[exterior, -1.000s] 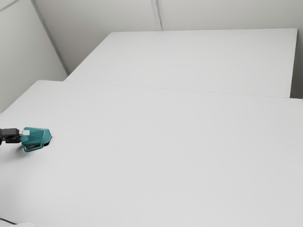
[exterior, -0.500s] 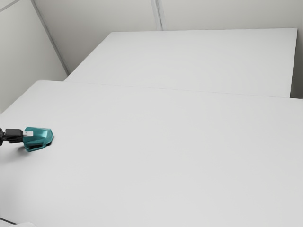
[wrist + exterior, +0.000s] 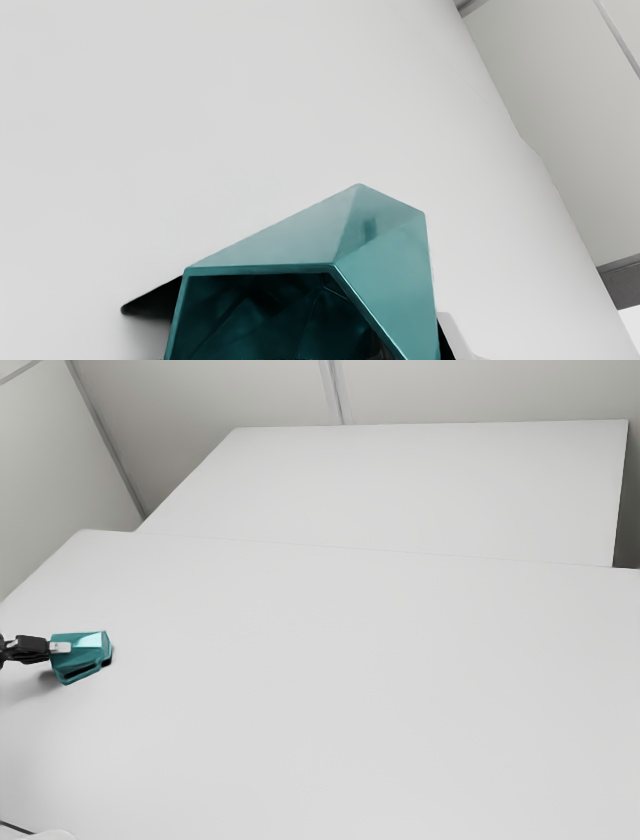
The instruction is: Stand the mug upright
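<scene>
- The mug (image 3: 88,650) is not upright in these pictures; it looks to be lying over on its side, or held so, with its mouth (image 3: 270,315) turned toward the tool (image 3: 60,647) and not up
- So I would judge that the main part of the task is still left: the mug must be turned until its mouth looks up and its base is down flat on the table (image 3: 350,690)
- The mug is in the exterior view's left part, over the table, and what seems to be its handle (image 3: 85,677) is on the near side
- Whether the mug is resting on the table or is a little above it, I cannot tell for sure; the dark shadow (image 3: 48,677) is close to its near left edge
- The tool comes in from the exterior view's left, and its tip overlaps the left end of the mug, which is the mouth end; the closed end of the mug is pointing away to the right
- In the wrist view, the mug is directly ahead of the tool, and one can look into its dark inside
- If the tool is spread, pressed together, or pinching the wall of the mug, I cannot tell from these pictures
</scene>
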`<state>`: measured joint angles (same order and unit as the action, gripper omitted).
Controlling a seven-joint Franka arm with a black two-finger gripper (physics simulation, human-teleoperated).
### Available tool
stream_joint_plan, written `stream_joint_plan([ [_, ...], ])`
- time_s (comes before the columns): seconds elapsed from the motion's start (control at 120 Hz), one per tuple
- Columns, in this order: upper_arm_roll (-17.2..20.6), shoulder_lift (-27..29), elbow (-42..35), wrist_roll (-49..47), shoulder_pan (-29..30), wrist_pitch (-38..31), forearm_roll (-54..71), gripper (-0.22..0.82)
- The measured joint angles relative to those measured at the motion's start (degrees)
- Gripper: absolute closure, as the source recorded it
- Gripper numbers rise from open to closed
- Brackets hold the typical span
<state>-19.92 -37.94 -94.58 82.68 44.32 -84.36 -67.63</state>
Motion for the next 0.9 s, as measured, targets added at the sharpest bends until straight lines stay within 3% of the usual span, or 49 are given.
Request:
stream_joint_plan([
  [0.325, 2.88, 1.67, 0.7, -0.01, -0.56, -0.86, -0.07, 0.77],
  [0.567, 7.08, 6.61, 0.95, -0.45, -3.01, -2.43, 0.13, 0.78],
  [0.767, 13.52, 17.28, -3.41, -3.14, -9.21, -9.71, 8.57, 0.78],
  [0.9, 14.43, 28.5, -12.4, -7.12, -19.4, -17.29, 20.05, 0.79],
])
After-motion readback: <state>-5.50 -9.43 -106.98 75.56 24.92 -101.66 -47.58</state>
